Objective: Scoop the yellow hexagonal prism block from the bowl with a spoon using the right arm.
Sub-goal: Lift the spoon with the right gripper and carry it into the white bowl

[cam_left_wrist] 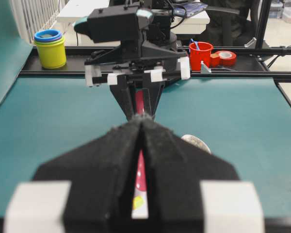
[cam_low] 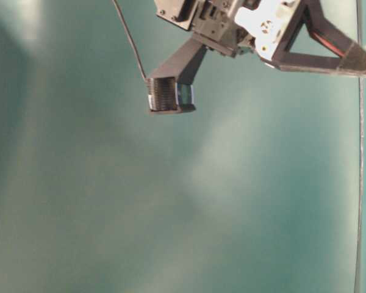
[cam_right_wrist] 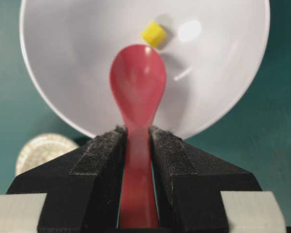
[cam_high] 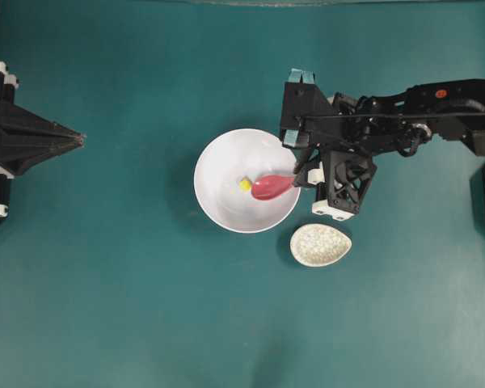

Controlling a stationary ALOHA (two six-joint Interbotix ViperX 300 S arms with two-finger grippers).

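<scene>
In the bowl (cam_high: 226, 166), centre of the table, right of midline: the spoon (cam_high: 272, 187) head sits inside, tip pointing at 9 o'clock in the overhead view. Yellow hexagonal prism block (cam_high: 245, 183) lies on the bowl floor just off the spoon tip, touching or nearly so; can't tell which. In the right wrist view the block (cam_right_wrist: 153, 33) is at roughly 12 to 1 o'clock from the spoon head (cam_right_wrist: 137, 80), slightly right of its axis.

Step in hand, my read: approach is done, scoop not yet. Spoon head looks empty, block is outside it.

Next move probably needs the tip dropped to the bowl floor and pushed forward under the block, with a slight correction toward the block's side, then a tilt back to keep it in. Block is tiny and light, so it may skid ahead up the bowl wall instead of loading.

Right gripper (cam_right_wrist: 138, 138): jaws narrow, clamped on the spoon handle, pads flush against both sides. Handle runs straight between them, no visible twist.

Left gripper (cam_high: 79, 139): parked at 9 o'clock, well apart from the bowl, fingers together, holding nothing.

Speckled dish (cam_high: 320, 245) sits at about 4 o'clock from the bowl, just beside it, not touching.
</scene>
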